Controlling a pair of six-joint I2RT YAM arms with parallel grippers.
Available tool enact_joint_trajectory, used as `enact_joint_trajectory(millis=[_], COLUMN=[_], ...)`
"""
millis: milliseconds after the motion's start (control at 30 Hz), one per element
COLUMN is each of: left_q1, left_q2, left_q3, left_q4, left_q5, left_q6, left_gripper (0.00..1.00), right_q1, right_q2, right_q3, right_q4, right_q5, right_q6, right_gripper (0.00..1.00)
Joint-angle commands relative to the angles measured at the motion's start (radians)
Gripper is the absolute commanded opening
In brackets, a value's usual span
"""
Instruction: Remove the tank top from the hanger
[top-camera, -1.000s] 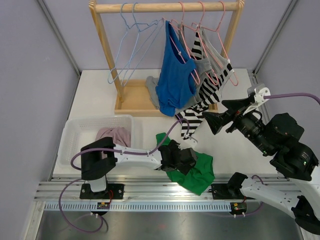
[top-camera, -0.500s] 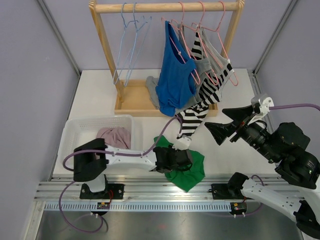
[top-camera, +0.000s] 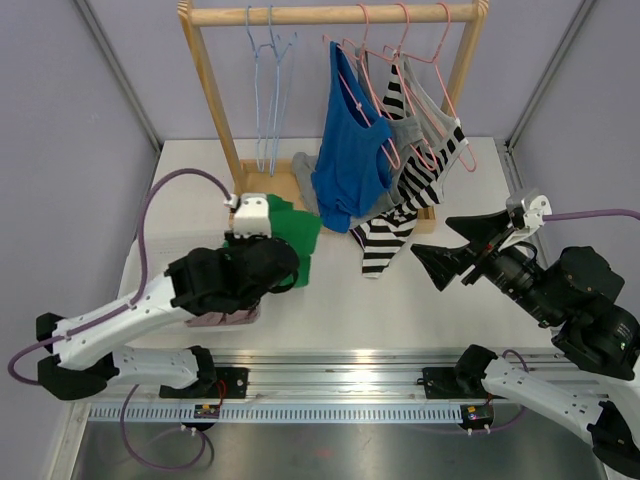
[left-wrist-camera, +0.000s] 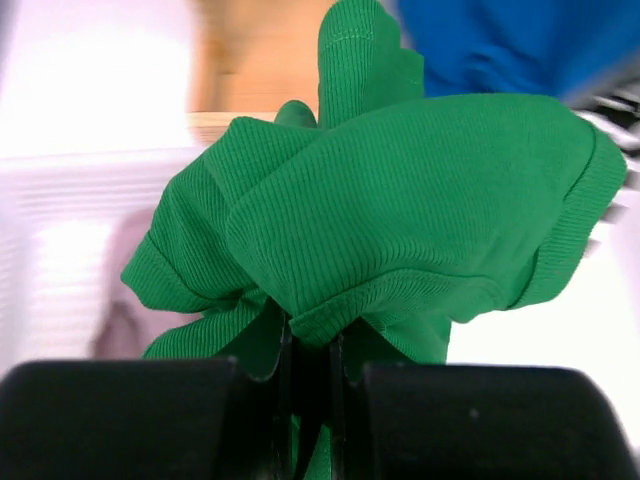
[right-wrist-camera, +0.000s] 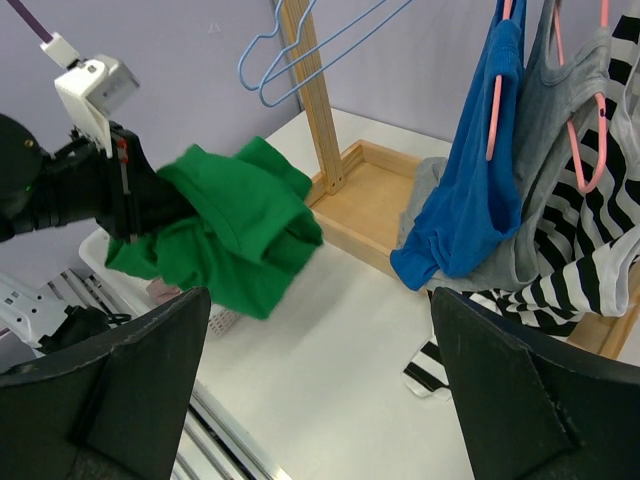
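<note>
The left arm (top-camera: 130, 315) is raised over the left half of the white surface (top-camera: 440, 320), and its jaws are clamped on a bunched green ribbed tank top (top-camera: 295, 235). The garment hangs in the air, off any hanger, just beside the front left corner of the wooden clothes rack's tray base (top-camera: 270, 205). Two pale blue wire hangers (top-camera: 265, 100) hang at the left end of the wooden rail (top-camera: 330, 14). Towards the right end, pink wire hangers (top-camera: 440, 70) carry a blue tank top (top-camera: 350, 160), a grey top (top-camera: 408, 130) and a black-and-white striped garment (top-camera: 385, 240). The right arm (top-camera: 560, 295) hovers over the right edge of the surface, its jaws wide apart and holding nothing.
</note>
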Motion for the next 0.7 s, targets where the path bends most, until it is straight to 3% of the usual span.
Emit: enact_joint_trajectory(millis=[0,100,200,333,400,467,533,600,667], left_q1=[0.132,0.244,0.491,0.786,0.917,0.961,0.966,0.966,0.966], left_q2=[-0.080,-0.144,-0.228,-0.286,-0.276,-0.262,-0.253,-0.272,-0.294], left_q3=[-0.002,-0.053,-0.142,-0.258,-0.317,-0.344,-0.341,-0.341,-0.341], left_q4=[-0.206,-0.218,-0.128,0.039,0.093,0.127,0.133,0.133,0.138], left_q5=[-0.130,-0.132,-0.078,0.102,0.240,0.313,0.334,0.334,0.348], left_q6=[-0.071,-0.065,0.005,0.154,0.230,0.248,0.245,0.228,0.227], left_gripper=[0.00,0.00,0.00,0.00,0.09,0.15,0.46,0.99,0.99], right_q1=[0.009,0.007,0.007,0.007,0.007,0.005,0.007,0.007,0.007], right_q2=[0.011,0.025,0.059,0.143,0.172,0.213,0.269,0.316,0.400], right_q3=[0.024,0.033,0.042,0.082,0.096,0.117,0.148,0.179,0.258], right_q4=[0.036,0.046,0.059,0.067,0.076,0.084,0.090,0.081,0.044], right_q5=[0.002,0.013,0.036,0.076,0.080,0.096,0.158,0.256,0.321], right_q6=[-0.010,-0.019,-0.016,0.013,0.028,0.032,0.035,0.036,0.032], right_gripper=[1.00,1.00,0.99,1.00,1.00,1.00,1.00,0.99,1.00])
